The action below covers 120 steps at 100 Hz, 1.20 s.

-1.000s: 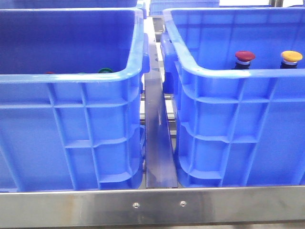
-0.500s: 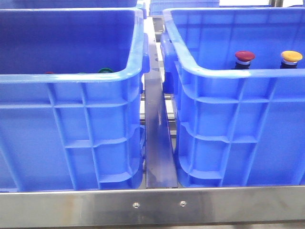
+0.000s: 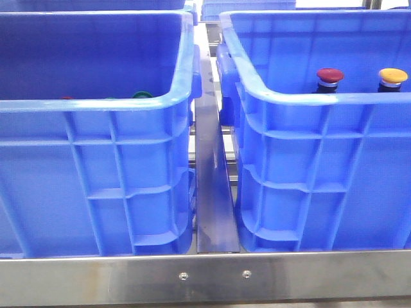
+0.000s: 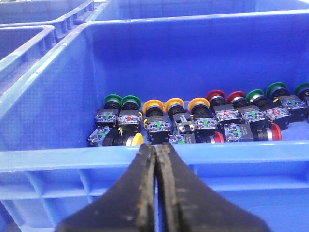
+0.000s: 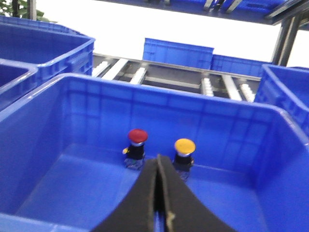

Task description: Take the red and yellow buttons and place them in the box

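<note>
A red-capped button [image 3: 329,77] and a yellow-capped button [image 3: 392,78] stand upright side by side inside the right blue box [image 3: 308,167]. They also show in the right wrist view, the red button [image 5: 137,145] and the yellow button [image 5: 184,153] near the box's far wall. My right gripper [image 5: 158,159] is shut and empty, short of them, above the box floor. My left gripper [image 4: 156,146] is shut and empty, outside the near rim of the left blue box [image 4: 58,159]. Neither gripper shows in the front view.
The left box [image 3: 96,160] holds several push buttons in a row with green [image 4: 120,102], yellow [image 4: 175,104] and red [image 4: 225,98] caps. A metal divider [image 3: 212,192] runs between the boxes. More blue crates [image 5: 177,52] and a roller conveyor [image 5: 212,84] lie beyond.
</note>
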Motion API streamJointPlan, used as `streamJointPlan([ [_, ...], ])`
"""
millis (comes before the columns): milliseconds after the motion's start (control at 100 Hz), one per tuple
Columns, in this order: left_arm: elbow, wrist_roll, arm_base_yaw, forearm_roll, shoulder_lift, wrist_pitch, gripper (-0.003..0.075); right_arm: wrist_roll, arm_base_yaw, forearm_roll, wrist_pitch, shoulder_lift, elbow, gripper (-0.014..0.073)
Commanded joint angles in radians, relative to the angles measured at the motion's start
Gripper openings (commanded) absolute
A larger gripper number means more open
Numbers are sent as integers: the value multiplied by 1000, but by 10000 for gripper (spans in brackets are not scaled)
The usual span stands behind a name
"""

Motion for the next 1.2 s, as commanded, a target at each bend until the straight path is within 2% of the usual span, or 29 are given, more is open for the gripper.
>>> streamJointPlan([
  [0, 19, -10, -8, -13, -30, -60, -20, -4, -4, 5, -133, 10, -23, -68],
  [200, 19, -10, -8, -13, -30, -60, -20, 0, -4, -98, -293, 10, 6, -68],
  [270, 19, -10, -8, -13, -30, -60, -20, 70, -4, -164, -313, 10, 23, -68],
  [340, 19, -10, -8, -13, -30, -60, -20, 243, -4, -276, -315, 10, 45, -68],
  [440, 19, -10, -8, -13, -30, -60, -20, 525, -4, -545, -322, 10, 76, -68],
  [520, 19, -10, -8, -13, -30, -60, -20, 756, -4, -709, -331, 9, 114, -68],
  [620, 19, -10, -8, -13, -30, -60, -20, 916, -4, -798, -336, -19, 191, -68],
  [670, 19, -10, -8, -13, -30, -60, -20, 932, -4, -807, -358, -60, 234, -68],
  [700, 19, -10, -8, -13, -30, -60, -20, 932, -4, -809, -303, -87, 234, -68],
  [1190, 19, -10, -8, -13, -30, -56, -20, 932, 2, -809, -255, -75, 232, -68],
])
